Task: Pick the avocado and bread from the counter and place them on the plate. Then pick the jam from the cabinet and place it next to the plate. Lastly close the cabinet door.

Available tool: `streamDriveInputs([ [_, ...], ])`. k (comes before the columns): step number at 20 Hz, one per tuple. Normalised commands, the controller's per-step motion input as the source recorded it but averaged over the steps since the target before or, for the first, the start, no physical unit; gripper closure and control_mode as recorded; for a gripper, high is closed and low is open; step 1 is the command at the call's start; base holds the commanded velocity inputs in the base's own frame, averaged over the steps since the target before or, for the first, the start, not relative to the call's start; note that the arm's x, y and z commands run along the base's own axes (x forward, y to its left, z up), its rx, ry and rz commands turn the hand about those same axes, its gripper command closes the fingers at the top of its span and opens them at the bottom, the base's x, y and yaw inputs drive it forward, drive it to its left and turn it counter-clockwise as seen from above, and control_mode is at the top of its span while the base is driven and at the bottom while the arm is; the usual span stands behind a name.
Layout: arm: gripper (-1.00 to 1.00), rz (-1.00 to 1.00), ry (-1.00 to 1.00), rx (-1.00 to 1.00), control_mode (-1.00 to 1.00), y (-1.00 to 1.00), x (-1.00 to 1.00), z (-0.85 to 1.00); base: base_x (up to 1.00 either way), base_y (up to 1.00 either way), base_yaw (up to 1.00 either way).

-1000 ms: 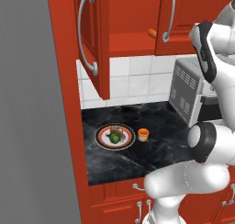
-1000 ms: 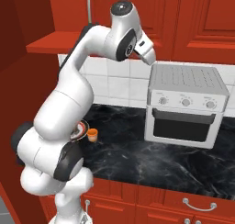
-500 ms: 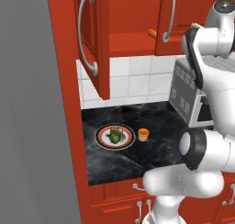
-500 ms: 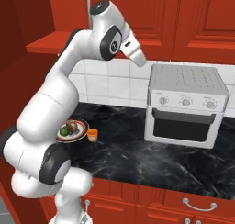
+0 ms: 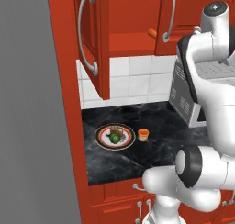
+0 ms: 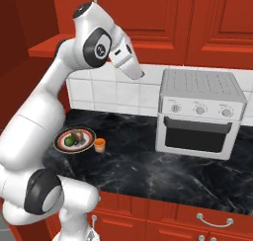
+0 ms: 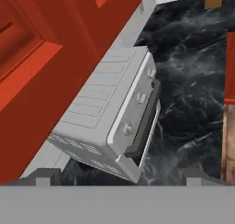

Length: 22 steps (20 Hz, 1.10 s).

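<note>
Claw (image 7: 117,175) is up high with its jaws spread wide and nothing between them, looking down at the toaster oven (image 7: 120,126). The jam (image 5: 143,134) sits on the counter (image 5: 156,145) just beside the plate (image 5: 102,140), well below the claw. Avocado (image 5: 114,138) and bread (image 5: 117,130) rest on the plate. The cabinet door (image 5: 92,39) stands open.
</note>
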Motion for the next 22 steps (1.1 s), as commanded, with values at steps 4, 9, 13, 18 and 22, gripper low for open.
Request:
streamDriveInputs([
  [4, -1.0, -0.07, 0.0, 0.0, -1.0, 0.13, -0.99, 0.0, 0.0, 0.0, 0.0],
  [9, -1.0, 0.0, -0.08, -0.02, -1.0, 0.17, -0.77, 0.0, 0.0, 0.0, 0.0],
  [13, -1.0, 0.1, -0.14, -0.08, -1.0, 0.31, -0.47, 0.0, 0.0, 0.0, 0.0],
  [18, -1.0, 0.22, -0.18, -0.11, -1.0, 0.35, -0.42, 0.0, 0.0, 0.0, 0.0],
  [22, -1.0, 0.2, -0.09, -0.15, -1.0, 0.21, -0.71, 0.0, 0.0, 0.0, 0.0],
])
